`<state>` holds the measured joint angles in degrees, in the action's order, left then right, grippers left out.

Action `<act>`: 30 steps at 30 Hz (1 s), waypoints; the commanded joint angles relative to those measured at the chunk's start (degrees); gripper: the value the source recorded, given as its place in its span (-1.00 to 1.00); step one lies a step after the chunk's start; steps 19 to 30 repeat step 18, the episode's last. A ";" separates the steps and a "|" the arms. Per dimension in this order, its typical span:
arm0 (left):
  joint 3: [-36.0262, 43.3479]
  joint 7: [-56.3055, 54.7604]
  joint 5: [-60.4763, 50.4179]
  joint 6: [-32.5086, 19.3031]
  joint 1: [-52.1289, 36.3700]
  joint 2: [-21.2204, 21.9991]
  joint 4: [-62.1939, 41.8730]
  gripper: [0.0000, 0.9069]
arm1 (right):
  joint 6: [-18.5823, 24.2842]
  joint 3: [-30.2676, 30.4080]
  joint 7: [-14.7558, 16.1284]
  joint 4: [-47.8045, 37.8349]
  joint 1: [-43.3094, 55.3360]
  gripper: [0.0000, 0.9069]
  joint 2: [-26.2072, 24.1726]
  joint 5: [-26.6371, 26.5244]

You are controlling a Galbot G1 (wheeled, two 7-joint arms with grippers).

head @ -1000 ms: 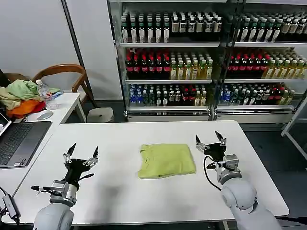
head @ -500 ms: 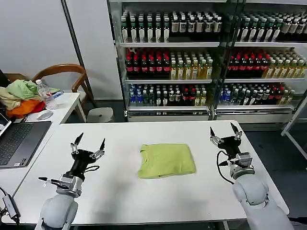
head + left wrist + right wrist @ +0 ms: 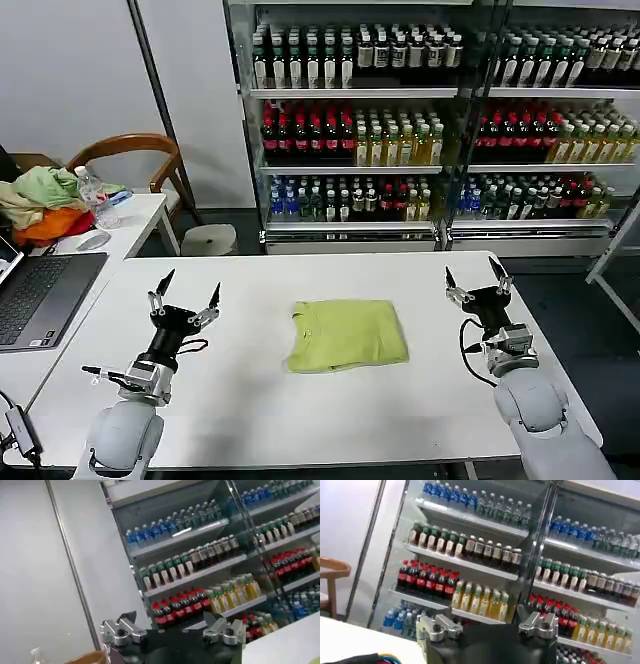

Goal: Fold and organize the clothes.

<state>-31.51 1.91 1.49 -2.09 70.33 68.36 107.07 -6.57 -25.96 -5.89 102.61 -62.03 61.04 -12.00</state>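
The clothes, a lime yellow-green T-shirt (image 3: 346, 334), lie folded into a flat rectangle in the middle of the white table (image 3: 260, 400). My left gripper (image 3: 183, 294) is raised over the table to the shirt's left, fingers pointing level forward and open, holding nothing. My right gripper (image 3: 478, 280) is raised to the shirt's right, fingers also level and open, empty. In the left wrist view the left gripper (image 3: 171, 625) points at the drink shelves. In the right wrist view the right gripper (image 3: 487, 621) points at them too.
A side table at the left holds a laptop (image 3: 40, 296), a mouse (image 3: 92, 240), a water bottle (image 3: 92, 195) and a heap of pale green, tan and orange garments (image 3: 42, 203). A wooden chair (image 3: 130, 152) stands behind it. Drink shelves (image 3: 400, 120) line the back.
Both grippers have risen, the right one drawing outward from the folded shirt to the right, the left one up and slightly right. The shirt has not moved.
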 commanded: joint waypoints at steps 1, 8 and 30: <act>0.16 -1.77 -0.11 -1.42 -0.30 -0.44 -0.45 1.00 | 5.66 -0.75 3.17 -1.60 -1.06 1.00 0.62 8.74; -0.37 -1.88 -0.51 -2.42 1.21 -0.92 0.04 1.00 | 7.35 -0.98 1.78 -0.21 -3.05 1.00 1.92 9.18; -0.29 -3.24 -1.77 -2.79 2.52 -0.85 -0.43 1.00 | 6.99 -1.80 0.54 0.86 -5.78 1.00 3.20 8.28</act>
